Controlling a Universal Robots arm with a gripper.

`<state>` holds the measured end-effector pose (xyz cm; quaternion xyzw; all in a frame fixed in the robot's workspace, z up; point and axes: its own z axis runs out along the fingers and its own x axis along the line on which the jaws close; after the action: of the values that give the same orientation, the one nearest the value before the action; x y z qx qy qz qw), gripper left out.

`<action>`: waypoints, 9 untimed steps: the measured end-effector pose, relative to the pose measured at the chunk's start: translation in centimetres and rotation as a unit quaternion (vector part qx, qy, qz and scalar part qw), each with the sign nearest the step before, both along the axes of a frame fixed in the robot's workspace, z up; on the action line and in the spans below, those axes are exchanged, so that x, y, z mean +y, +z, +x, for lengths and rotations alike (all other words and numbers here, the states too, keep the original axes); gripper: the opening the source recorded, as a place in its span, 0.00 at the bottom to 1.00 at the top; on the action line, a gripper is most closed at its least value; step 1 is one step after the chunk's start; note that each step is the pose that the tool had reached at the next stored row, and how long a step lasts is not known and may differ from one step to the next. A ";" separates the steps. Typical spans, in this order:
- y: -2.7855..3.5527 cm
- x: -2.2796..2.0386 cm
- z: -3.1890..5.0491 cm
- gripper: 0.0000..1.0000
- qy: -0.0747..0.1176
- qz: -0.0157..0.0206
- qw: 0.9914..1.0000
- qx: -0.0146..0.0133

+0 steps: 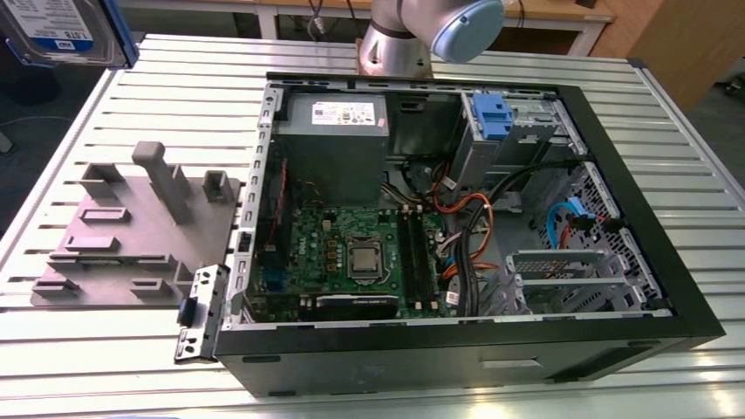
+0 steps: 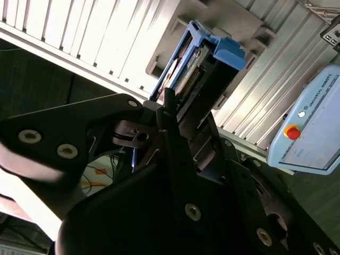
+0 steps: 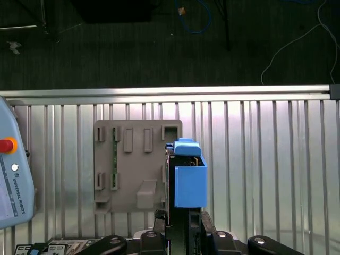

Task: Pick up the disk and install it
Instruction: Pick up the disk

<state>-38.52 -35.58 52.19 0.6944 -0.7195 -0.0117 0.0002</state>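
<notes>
The disk (image 1: 64, 30) hangs high in the exterior view's top left corner, its white-and-blue label facing the camera and blue rails along its sides. In the first wrist view the disk (image 3: 189, 178) is seen edge-on, with its blue rail standing out from my gripper (image 3: 179, 219). It hangs above the table, just beside the grey fixture (image 3: 133, 164). My gripper (image 2: 178, 114) is shut on the disk (image 2: 199, 64) in the second wrist view, one black finger on each flat side.
The open computer case (image 1: 466, 336) lies on the slatted metal table (image 1: 105, 367). It holds a grey power-supply box (image 1: 331, 131), a motherboard (image 1: 349, 253) and a blue-fronted caddy (image 1: 491, 118) in its metal cage. A teach pendant (image 3: 13, 175) lies near the fixture (image 1: 128, 236).
</notes>
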 end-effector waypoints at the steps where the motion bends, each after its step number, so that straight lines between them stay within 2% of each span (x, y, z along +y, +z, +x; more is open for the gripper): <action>1: 0.00 0.00 0.01 0.35 0.000 0.000 1.000 0.000; 9: 0.00 0.00 0.27 0.35 0.000 0.000 1.000 0.000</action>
<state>-38.26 -35.58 52.19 0.6944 -0.7195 -0.0117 0.0002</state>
